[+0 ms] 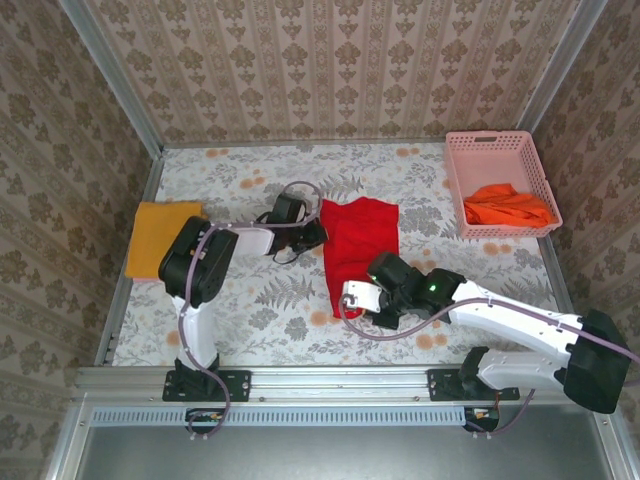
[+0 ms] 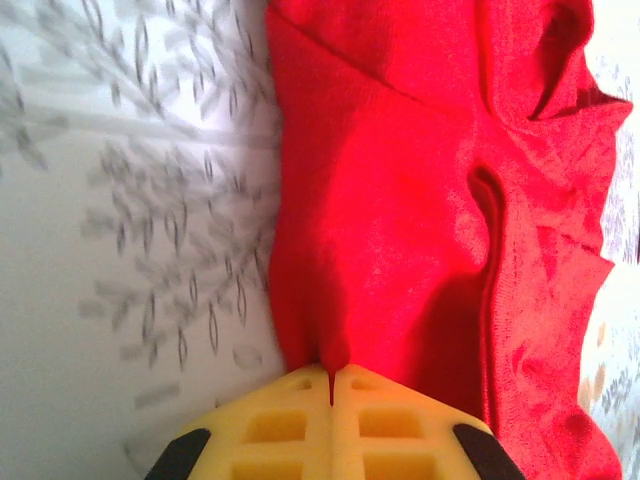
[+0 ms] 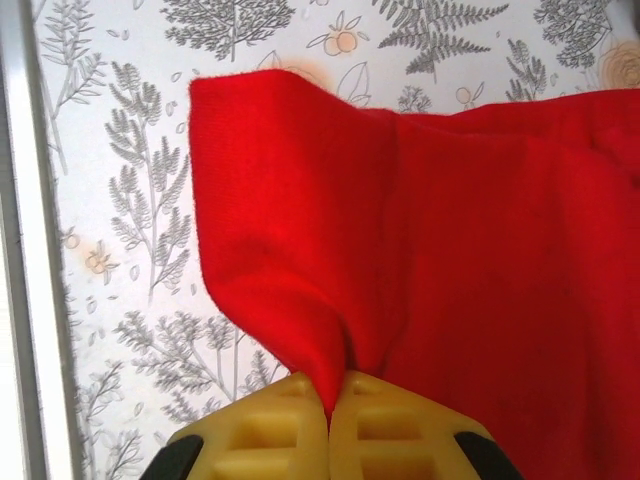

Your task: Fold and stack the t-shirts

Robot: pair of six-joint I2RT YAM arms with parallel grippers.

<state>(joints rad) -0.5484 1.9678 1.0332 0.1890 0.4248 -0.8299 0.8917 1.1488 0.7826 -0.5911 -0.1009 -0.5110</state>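
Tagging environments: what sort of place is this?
Likely a robot test cell, not a home: metal-framed wallpapered panels enclose a floral-covered table, with a mounting rail along its near edge.

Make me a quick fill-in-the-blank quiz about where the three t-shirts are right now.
The left gripper and right gripper are shut on the red t-shirt; grippers holding it number ____.
The orange t-shirt lies in a basket coloured ____.
The mustard-yellow t-shirt lies flat near the table's ____ edge.
Missing words: two, pink, left.
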